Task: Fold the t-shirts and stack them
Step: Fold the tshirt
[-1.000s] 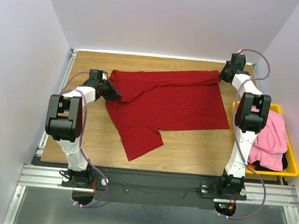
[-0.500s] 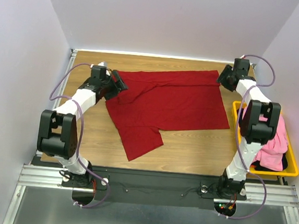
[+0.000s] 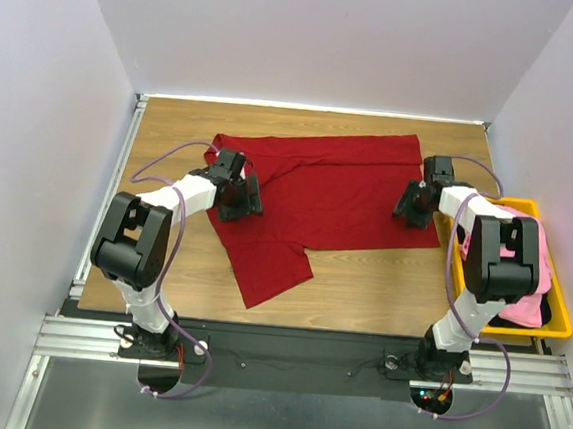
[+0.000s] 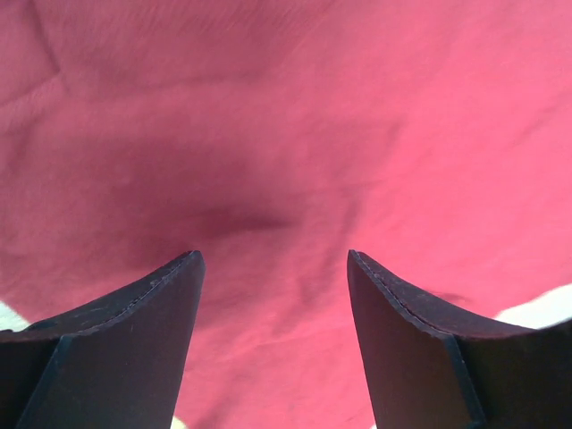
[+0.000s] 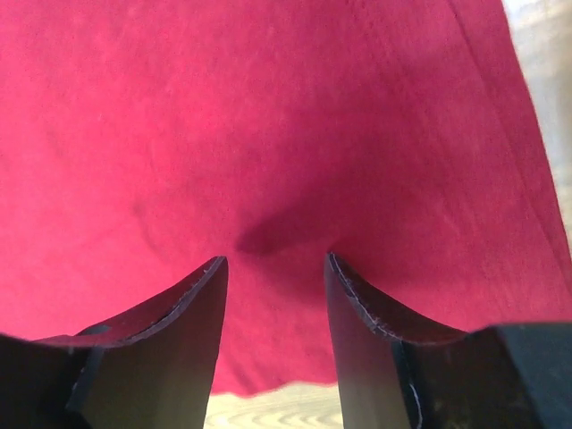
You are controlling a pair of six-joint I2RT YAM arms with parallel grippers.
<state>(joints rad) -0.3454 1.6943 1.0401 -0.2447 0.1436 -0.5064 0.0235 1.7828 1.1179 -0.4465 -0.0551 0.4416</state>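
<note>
Dark red t-shirt (image 3: 338, 194) lies spread over the middle of the wooden surface (image 3: 174, 124). It is mostly flat; one sleeve lobe juts toward the near-left, and the cloth is rumpled at the far-left corner.

Pink t-shirt (image 3: 532, 281) is heaped in the yellow bin (image 3: 556, 320) at the right edge, with a sliver of black cloth (image 3: 498, 318) under it. No folded stack is in sight.

Left tool (image 4: 273, 255) is low over the shirt's left side, jaws apart with nothing between them. Red cloth fills the wrist view, with a shallow dark dimple just ahead of the tips.

Right tool (image 5: 275, 259) is low over the shirt's right side near the hem, jaws also apart and empty. A small pucker sits at its tips, and bare wood shows just past the cloth edge.

Step, as I judge it: early in folding the first shirt, with both tools placed to slide it nearer from opposite sides.

Next move probably calls for:
- pressing down and keeping the jaws open
- sliding both sides evenly toward the near edge
- dragging the cloth nearer without making a new fold

Stacking is a long way off.
</note>
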